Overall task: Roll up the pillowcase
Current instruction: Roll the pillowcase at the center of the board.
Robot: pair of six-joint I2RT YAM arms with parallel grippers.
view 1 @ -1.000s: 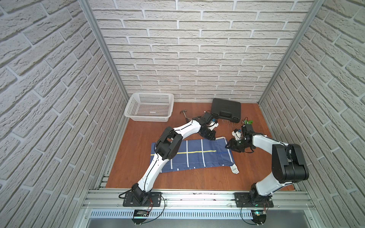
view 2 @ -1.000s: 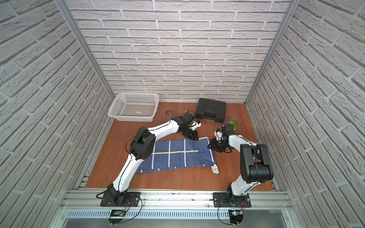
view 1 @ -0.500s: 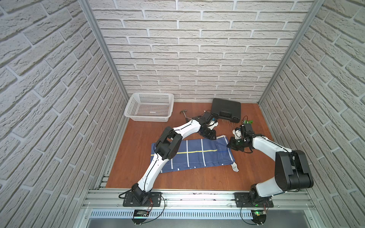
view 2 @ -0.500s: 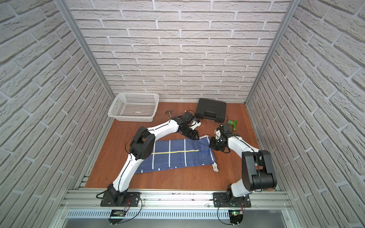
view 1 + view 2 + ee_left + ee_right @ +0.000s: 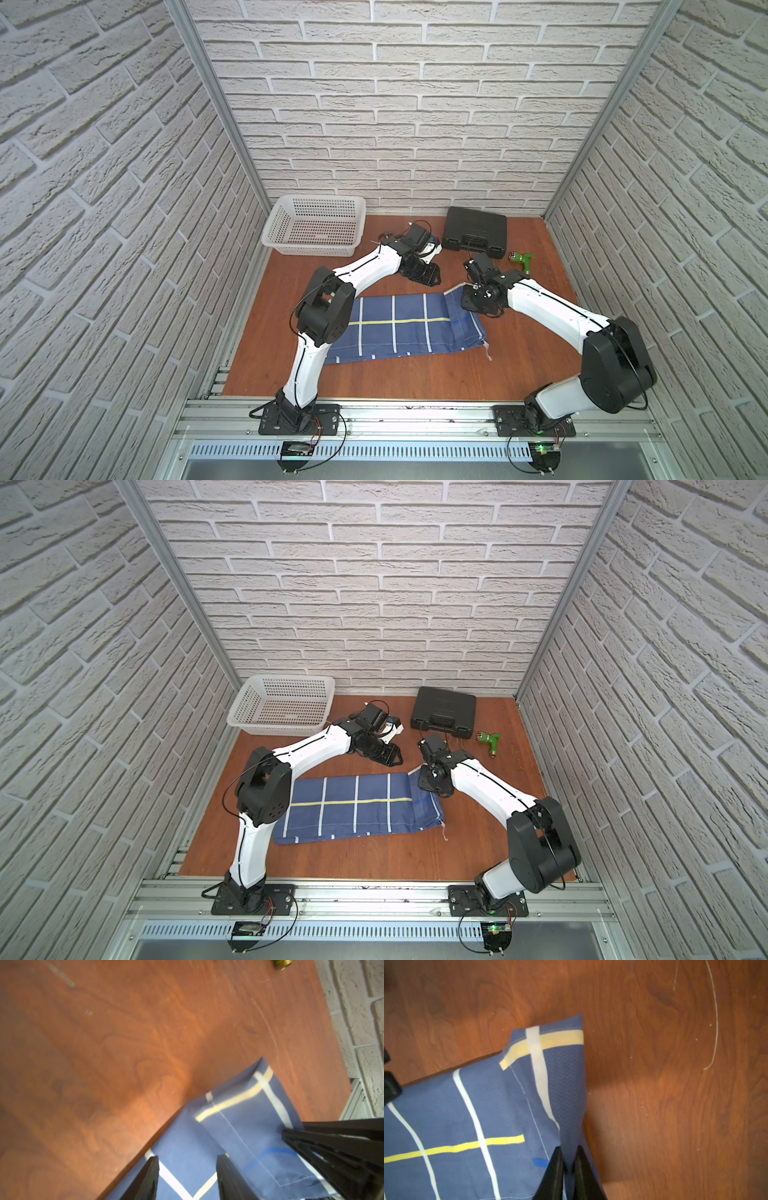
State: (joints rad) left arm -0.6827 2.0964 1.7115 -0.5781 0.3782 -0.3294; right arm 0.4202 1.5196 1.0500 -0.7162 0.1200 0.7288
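The right fingers [image 5: 552, 1178] are closed on a pinch of a navy-blue cloth pillowcase [image 5: 467, 1115] crossed by thin white stripes and yellow ones. A ridge of fabric runs up between them, and the far right corner of the cloth stands lifted and folded over, its paler underside showing. The left fingers [image 5: 148, 1184] stand apart with nothing between them, near that same raised end; I can't tell whether they touch the cloth.

In both top views the left arm reaches across from the front left, its wrist past the pillowcase's far edge, and the right arm bends in from the front right. The rest of the cloth lies flat across the middle of the reddish-brown wooden worktop [image 5: 415, 382], its long side running left to right. A thin white tag [image 5: 487, 351] trails off its near right corner.

A white perforated plastic basket [image 5: 311, 249] sits in the back left corner. A black hard plastic case [image 5: 473, 230] rests along the back edge, and a small green fitting [image 5: 521, 261] lies just beside its front right corner.
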